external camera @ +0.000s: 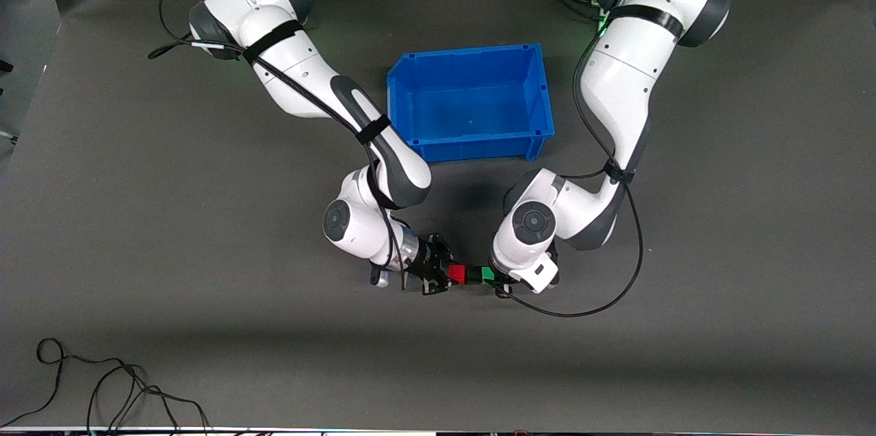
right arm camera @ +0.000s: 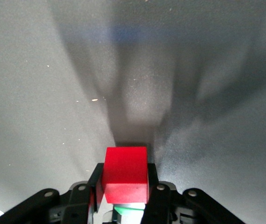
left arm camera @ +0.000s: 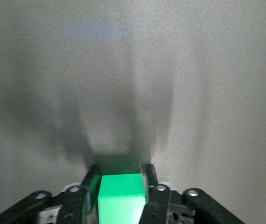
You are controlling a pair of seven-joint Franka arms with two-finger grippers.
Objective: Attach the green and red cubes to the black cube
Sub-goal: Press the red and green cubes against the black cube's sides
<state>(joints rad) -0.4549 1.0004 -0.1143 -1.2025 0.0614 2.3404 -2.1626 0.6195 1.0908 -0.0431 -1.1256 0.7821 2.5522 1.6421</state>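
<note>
The red cube [external camera: 457,274], the black cube [external camera: 473,274] and the green cube [external camera: 487,274] stand in one row, touching, over the grey mat. My right gripper [external camera: 450,276] is shut on the red cube [right arm camera: 125,172]; a sliver of the green cube [right arm camera: 130,211] shows past it. My left gripper [external camera: 495,277] is opening, letting go of the green cube [left arm camera: 121,193]; only the mat and a dark shadow show just past it. The left gripper points almost straight down, and the right one slants down toward it.
A blue bin [external camera: 410,90] stands empty on the mat, farther from the front camera than the cubes. Loose black cables [external camera: 102,381] lie near the mat's front edge toward the right arm's end.
</note>
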